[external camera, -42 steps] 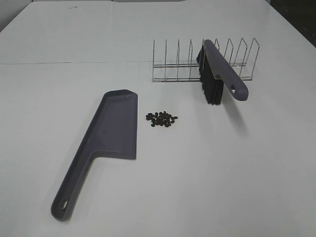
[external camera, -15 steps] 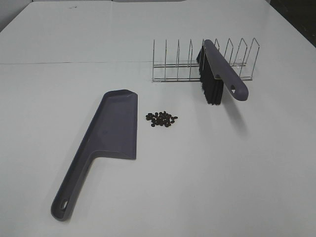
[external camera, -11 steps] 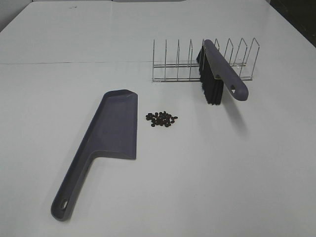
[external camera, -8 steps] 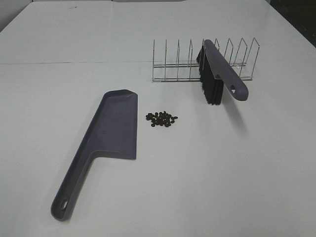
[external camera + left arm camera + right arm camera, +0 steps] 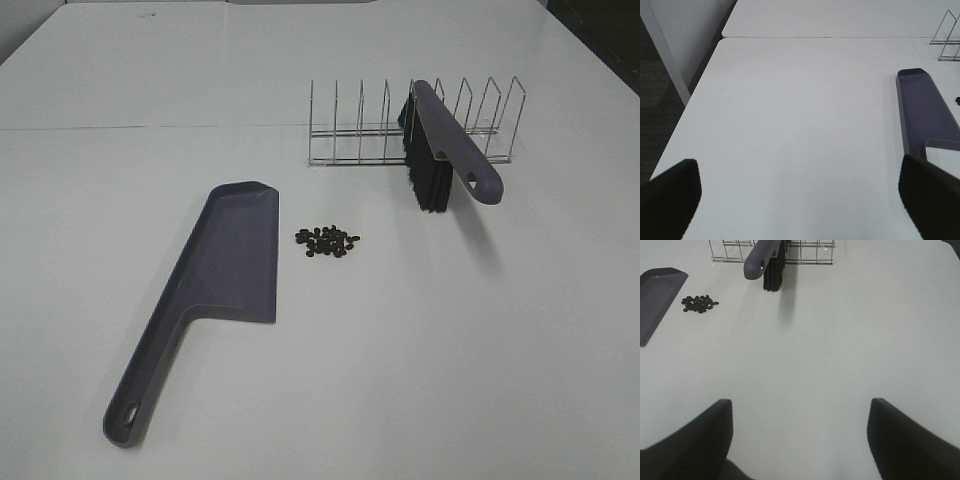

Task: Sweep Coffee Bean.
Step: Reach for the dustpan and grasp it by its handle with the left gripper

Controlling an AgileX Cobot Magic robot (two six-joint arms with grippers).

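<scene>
A small cluster of dark coffee beans (image 5: pixel 328 241) lies on the white table just right of a grey-purple dustpan (image 5: pixel 225 270). A matching brush (image 5: pixel 445 140) with black bristles leans in a wire rack (image 5: pixel 350 130) behind them, handle sticking out toward the front. Neither gripper shows in the exterior high view. In the left wrist view my left gripper (image 5: pixel 800 200) is open over bare table, with the dustpan (image 5: pixel 925 110) off to one side. My right gripper (image 5: pixel 800 440) is open and empty, well short of the beans (image 5: pixel 699 303), brush (image 5: pixel 760 260) and dustpan (image 5: pixel 657 290).
The table's left edge drops to dark floor (image 5: pixel 655 100) in the left wrist view. A seam runs across the table behind the rack (image 5: pixel 946 40). The rack's other slots hold nothing.
</scene>
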